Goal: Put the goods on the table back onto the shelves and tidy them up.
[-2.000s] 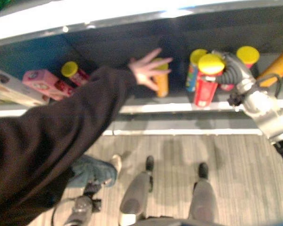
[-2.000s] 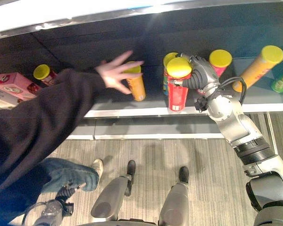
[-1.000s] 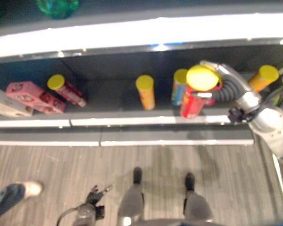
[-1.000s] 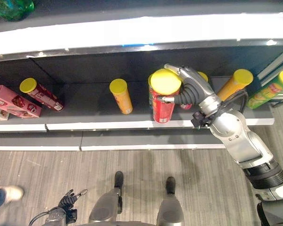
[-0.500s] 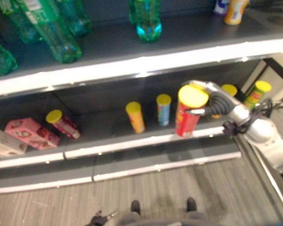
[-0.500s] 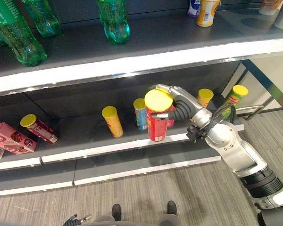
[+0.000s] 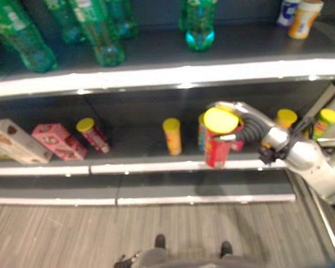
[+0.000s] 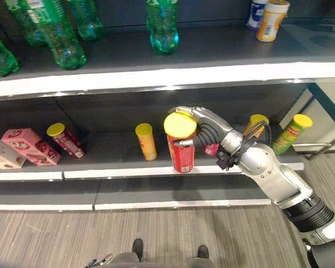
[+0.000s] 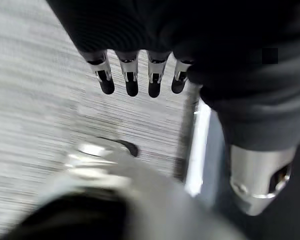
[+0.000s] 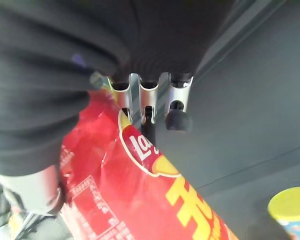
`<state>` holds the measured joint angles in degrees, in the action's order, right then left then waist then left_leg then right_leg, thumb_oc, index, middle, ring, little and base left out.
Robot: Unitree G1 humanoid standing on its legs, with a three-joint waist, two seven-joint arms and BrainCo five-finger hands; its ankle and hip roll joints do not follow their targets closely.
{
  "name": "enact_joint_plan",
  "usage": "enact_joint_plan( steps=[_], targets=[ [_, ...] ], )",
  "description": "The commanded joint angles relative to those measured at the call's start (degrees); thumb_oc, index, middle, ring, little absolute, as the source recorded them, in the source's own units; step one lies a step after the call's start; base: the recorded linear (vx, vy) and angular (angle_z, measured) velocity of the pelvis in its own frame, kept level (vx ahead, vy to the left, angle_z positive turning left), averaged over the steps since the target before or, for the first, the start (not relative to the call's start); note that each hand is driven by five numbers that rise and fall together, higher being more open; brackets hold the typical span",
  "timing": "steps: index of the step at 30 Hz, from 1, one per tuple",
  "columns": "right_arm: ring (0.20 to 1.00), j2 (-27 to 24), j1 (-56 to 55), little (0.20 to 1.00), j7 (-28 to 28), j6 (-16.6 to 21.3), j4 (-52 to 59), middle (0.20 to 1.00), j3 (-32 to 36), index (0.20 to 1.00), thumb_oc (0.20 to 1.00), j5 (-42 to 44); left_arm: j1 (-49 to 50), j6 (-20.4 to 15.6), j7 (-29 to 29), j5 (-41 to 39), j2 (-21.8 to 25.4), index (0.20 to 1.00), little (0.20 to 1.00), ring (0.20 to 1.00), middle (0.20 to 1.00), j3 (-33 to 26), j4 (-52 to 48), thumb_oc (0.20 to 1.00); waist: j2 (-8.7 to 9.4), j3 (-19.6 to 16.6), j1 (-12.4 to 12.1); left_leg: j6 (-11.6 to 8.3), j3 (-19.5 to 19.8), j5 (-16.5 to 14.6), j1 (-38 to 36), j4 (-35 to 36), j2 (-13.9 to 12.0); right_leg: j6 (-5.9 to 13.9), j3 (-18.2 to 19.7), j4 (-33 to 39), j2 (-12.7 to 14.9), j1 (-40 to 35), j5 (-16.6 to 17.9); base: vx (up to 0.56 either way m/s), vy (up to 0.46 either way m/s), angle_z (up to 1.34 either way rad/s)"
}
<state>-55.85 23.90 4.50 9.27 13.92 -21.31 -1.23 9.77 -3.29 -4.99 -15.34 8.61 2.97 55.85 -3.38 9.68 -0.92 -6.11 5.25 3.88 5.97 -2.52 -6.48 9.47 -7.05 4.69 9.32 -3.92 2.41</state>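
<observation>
My right hand (image 8: pixel 209 131) is wrapped around the red can (image 8: pixel 182 149). The can is held up off the shelf (image 8: pixel 156 173). My left hand (image 9: pixel 140 75) hangs with loose fingers.

The 2 eye views look down from the head, side by side, and share the shelf (image 8: pixel 156 173) front and floor. Each wrist view sits very close behind its own hand: the left hand (image 9: pixel 140 75) faces the floor, the right hand (image 10: pixel 150 100) faces into the shelf.
</observation>
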Motion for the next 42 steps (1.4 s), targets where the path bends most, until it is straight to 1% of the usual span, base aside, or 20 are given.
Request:
enact_joint_plan(
  steps=[1, 7, 10, 12, 15, 17, 18, 20, 23, 24, 26, 27, 28, 31, 32, 35, 36, 37, 40, 42],
  targets=[
    [0.2, 0.56, 3.32, 0.2, -3.79, 2.22, 3.89, 0.2, 4.1, 0.2, 0.2, -0.65, -4.42, -1.73, -2.21, -1.39, 4.9, 1.0, 1.0, 1.0, 1.0, 1.57, -2.5, 1.0, 4.69, 1.95, -0.62, -1.24, -1.68, -7.94, -0.82, -6.14, 1.38, -3.33, -0.13, -6.45, -1.71, 3.05, -5.51, 0.05, 0.149, 0.45],
    [0.2, 1.03, 3.11, 0.2, -3.55, 1.58, 3.77, 0.2, 4.24, 0.2, 0.2, -1.37, -5.7, -1.8, -1.8, -0.37, 5.38, 1.0, 1.0, 1.0, 1.0, 2.52, -3.69, 1.0, 4.32, 1.46, -0.1, -0.64, -1.76, -8.39, -1.97, -4.57, 1.54, -3.03, 0.06, -7.72, -1.02, 3.56, -5.54, 0.04, 0.067, 0.08],
    [0.2, 4.2, 6.55, 0.2, -3.45, 1.69, 2.22, 0.2, 1.56, 0.2, 0.2, -0.54, -7.18, -2.38, -2.86, -0.69, 7.73, 1.0, 1.0, 1.0, 1.0, 1.79, -7.09, 1.0, 5.15, 1.79, -0.57, -0.33, -5.01, -10.18, -1.71, -6.15, 2.17, -1.41, 1.41, -8.13, 1.28, 4.53, -5.0, 0.07, 0.21, -0.1],
    [0.2, 4.47, 7.13, 0.2, -3.71, 1.35, 1.6, 0.2, 1.54, 0.2, 0.2, -0.64, -7.15, -2.04, -2.85, 0.0, 8.54, 1.0, 1.0, 1.0, 1.0, 1.35, -5.48, 1.0, 5.5, 2.11, -0.67, -1.38, -5.46, -8.71, -1.5, -4.76, -0.64, -0.51, 1.59, -7.96, 2.35, 4.49, -4.77, 0.03, 0.221, -0.09],
    [0.2, 4.71, 7.65, 0.2, -4.29, 1.42, 0.99, 0.2, 1.72, 0.2, 0.2, -0.2, -6.51, -1.88, -3.15, 2.36, 9.29, 1.0, 1.0, 1.0, 1.0, 1.39, -1.32, 1.0, 5.91, 1.97, -0.28, -3.57, -4.16, -3.37, -0.66, -0.28, -8.79, 1.79, 4.07, -8.7, 6.52, 5.06, -4.19, 0.06, 0.492, -0.08],
    [0.2, 4.71, 7.33, 0.2, -4.84, 1.68, 0.52, 0.2, 2.21, 0.2, 0.2, -0.14, -6.18, -1.87, -3.48, 3.2, 9.85, 1.0, 1.0, 1.0, 1.0, 0.94, 1.49, 1.0, 6.01, 1.3, -0.23, -5.27, -1.55, -0.8, -1.23, 1.77, -13.98, 3.04, 6.61, -9.96, 8.6, 5.88, -5.2, 0.14, 0.73, -0.13],
    [0.2, 4.44, 6.73, 0.2, -5.46, 1.83, 0.09, 0.2, 2.78, 0.2, 0.2, -0.21, -6.14, -1.98, -4.0, 3.85, 10.4, 1.0, 1.0, 1.0, 1.0, 0.77, 2.87, 1.0, 6.0, 0.04, 0.02, -7.23, 2.26, -0.08, -2.26, 1.28, -16.75, 4.5, 8.79, -10.18, 10.88, 6.91, -4.65, 0.2, 0.879, -0.36],
    [0.2, 4.44, 5.35, 0.2, -5.15, 1.42, 0.69, 0.2, 3.65, 0.2, 0.2, -1.18, -6.37, -2.14, -3.92, 3.98, 10.24, 1.0, 1.0, 1.0, 1.0, 1.03, 2.7, 1.0, 5.34, -1.28, 0.42, -8.24, 6.64, -6.06, -4.94, 1.37, -14.85, 5.53, 9.92, -8.44, 13.22, 6.97, -0.87, 0.17, 0.764, -0.49],
    [0.2, 3.74, 1.25, 0.2, -5.05, 0.72, 0.34, 0.2, 5.75, 0.2, 0.2, -4.06, -7.83, -1.74, -3.42, 5.86, 12.33, 1.0, 1.0, 1.0, 1.0, 1.71, 2.88, 1.0, 6.01, -0.72, 1.02, -6.07, 3.24, -11.33, -4.3, -1.09, -9.52, 5.53, 8.34, -3.59, 19.84, 7.68, 16.78, -0.03, 0.655, -0.11],
    [0.2, 3.9, 1.6, 0.2, -5.81, 0.09, 0.6, 0.2, 6.27, 0.2, 0.2, -3.85, -8.39, -1.75, -3.12, 6.23, 13.12, 1.0, 1.0, 1.0, 1.0, 2.17, 2.22, 1.0, 6.24, -0.22, 1.27, -5.35, 2.1, -11.02, -3.78, -1.17, -7.72, 4.73, 7.11, -3.72, 20.42, 9.05, 18.06, -0.15, 0.663, -0.16],
    [0.2, 3.9, 1.67, 0.2, -6.21, 0.09, 0.46, 0.2, 7.21, 0.2, 0.2, -4.5, -8.21, -1.57, -1.96, 6.89, 14.37, 1.0, 1.0, 1.0, 1.0, 2.02, 0.73, 1.0, 5.59, 0.97, 1.16, -3.22, 0.54, -9.62, -3.16, 0.18, -4.9, 2.63, 6.87, -6.64, 15.13, 10.25, 11.31, -0.22, 0.761, -0.24],
    [0.2, 4.71, 2.15, 0.2, -6.87, 0.27, 0.01, 0.2, 7.73, 0.2, 0.2, -4.3, -7.81, -1.53, -2.31, 6.62, 14.91, 1.0, 1.0, 1.0, 1.0, 0.96, 0.39, 1.0, 4.9, 1.42, 0.42, -1.66, -0.16, -7.59, -2.74, 2.71, -2.84, 1.23, 5.98, -10.69, 7.66, 10.3, 2.57, -0.2, 0.604, -0.24],
    [0.2, 4.72, 2.21, 0.2, -6.88, 0.29, -0.03, 0.2, 7.7, 0.2, 0.2, -4.3, -7.82, -1.53, -2.31, 6.62, 14.91, 1.0, 1.0, 1.0, 1.0, 0.93, 0.39, 1.0, 4.91, 1.38, 0.49, -1.67, -0.12, -7.43, -2.69, 2.85, -2.83, 1.21, 5.96, -10.77, 7.68, 10.42, 2.57, -0.18, 0.517, -0.17],
    [0.2, 5.54, 3.79, 0.2, -8.38, 0.93, -1.91, 0.2, 7.38, 0.2, 0.2, -3.95, -5.57, -1.1, -2.41, 4.64, 13.32, 1.0, 1.0, 1.0, 1.0, -0.6, 1.3, 1.0, 5.5, 1.71, -2.38, 0.52, -0.56, -4.12, -2.09, 6.82, 2.55, -1.93, 1.35, -13.68, -4.07, 7.51, -7.83, -0.16, 0.373, -0.19],
    [0.2, 5.73, 4.01, 0.2, -9.36, 0.92, -3.15, 0.2, 7.23, 0.2, 0.2, -4.79, -5.4, -0.67, -2.61, 4.2, 12.56, 1.0, 1.0, 1.0, 1.0, -1.0, 2.35, 1.0, 5.85, 2.6, -2.98, 0.71, -0.38, -4.06, -2.15, 6.88, 3.82, -2.77, 2.16, -13.53, -5.84, 8.46, -8.25, -0.15, 0.272, -0.57],
    [0.2, 4.47, 5.19, 0.2, -9.9, 0.63, -2.08, 0.2, 8.2, 0.2, 0.2, -5.38, -5.89, -1.04, -2.15, 4.1, 11.44, 1.0, 1.0, 1.0, 1.0, -0.5, 2.94, 1.0, 6.38, 3.91, -3.31, 1.27, 0.42, -4.87, -0.37, 5.69, 6.24, -3.93, 3.46, -11.47, -5.86, 9.31, -7.93, -0.13, 0.117, 0.33],
    [0.2, 3.88, 6.98, 0.2, -10.91, 0.07, -1.91, 0.2, 7.94, 0.2, 0.2, -5.72, -6.46, -1.31, -2.63, 3.01, 10.35, 1.0, 1.0, 1.0, 1.0, -0.24, 2.83, 1.0, 6.26, 6.55, -3.39, -0.38, -1.03, -6.58, 4.94, -2.3, 7.96, -3.76, 2.05, -10.2, -3.64, 9.91, -6.38, -0.18, 0.091, 0.58],
    [0.2, 3.86, 7.07, 0.2, -10.92, 0.08, -1.94, 0.2, 7.9, 0.2, 0.2, -5.72, -6.51, -1.3, -2.64, 3.0, 10.33, 1.0, 1.0, 1.0, 1.0, -0.26, 2.85, 1.0, 6.22, 6.37, -3.22, -0.35, -0.9, -6.51, 5.39, -2.53, 8.01, -3.73, 1.91, -10.09, -3.61, 10.14, -6.2, -0.21, 0.201, 0.68],
    [0.2, 2.96, 7.33, 0.2, -10.77, -0.38, -1.74, 0.2, 7.84, 0.2, 0.2, -5.57, -5.85, -1.27, -2.57, 3.2, 9.42, 1.0, 1.0, 1.0, 1.0, 0.01, 2.11, 1.0, 5.53, 6.92, -2.55, -1.24, -4.51, -7.03, 7.31, -6.46, 5.52, -3.3, 0.69, -8.93, -1.43, 9.71, -6.13, -0.02, 0.222, 0.54],
    [0.2, 3.25, 7.32, 0.2, -10.1, -0.62, -1.21, 0.2, 7.42, 0.2, 0.2, -5.55, -5.01, -1.1, -2.64, 3.66, 9.53, 1.0, 1.0, 1.0, 1.0, -0.67, 2.7, 1.0, 5.63, 6.01, -2.44, -2.09, -3.85, -6.3, 6.98, -5.2, 0.16, -2.2, 1.54, -8.16, 0.53, 9.43, -5.76, 0.09, 0.362, 0.16]
  ],
)
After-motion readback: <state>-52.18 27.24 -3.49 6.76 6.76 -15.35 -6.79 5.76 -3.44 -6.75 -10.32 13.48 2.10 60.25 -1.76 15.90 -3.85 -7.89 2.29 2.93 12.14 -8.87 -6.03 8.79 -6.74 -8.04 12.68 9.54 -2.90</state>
